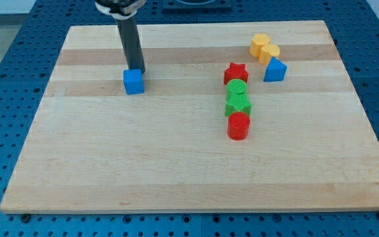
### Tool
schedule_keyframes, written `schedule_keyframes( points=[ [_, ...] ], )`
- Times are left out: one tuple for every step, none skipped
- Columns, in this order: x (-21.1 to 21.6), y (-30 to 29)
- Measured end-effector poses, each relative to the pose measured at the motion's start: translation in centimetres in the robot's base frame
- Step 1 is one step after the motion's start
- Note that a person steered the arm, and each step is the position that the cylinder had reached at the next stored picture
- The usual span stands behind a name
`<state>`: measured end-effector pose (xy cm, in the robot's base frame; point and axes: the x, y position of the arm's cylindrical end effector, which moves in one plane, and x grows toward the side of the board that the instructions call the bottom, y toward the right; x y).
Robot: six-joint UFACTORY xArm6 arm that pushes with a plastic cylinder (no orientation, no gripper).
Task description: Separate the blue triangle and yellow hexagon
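On a wooden board (176,171), my tip (137,70), a bare rod with nothing held, touches the top edge of a blue cube (133,81). Far to the cube's right, the blue triangle (274,70) touches the yellow heart (264,48) above it. Between them and the cube runs a column: red star (236,72), two green blocks (238,97), red cylinder (238,125).

Red star (236,72), green blocks (237,97) stand left of blue triangle (275,70)
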<state>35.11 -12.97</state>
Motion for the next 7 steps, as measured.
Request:
schedule_keyframes(
  points=[
    [0.5, -0.6],
    [0.2, 1.9],
    [0.3, 6.9],
    [0.2, 11.0],
    [0.2, 14.8],
    [0.0, 17.5],
    [-1.1, 17.8]
  ],
)
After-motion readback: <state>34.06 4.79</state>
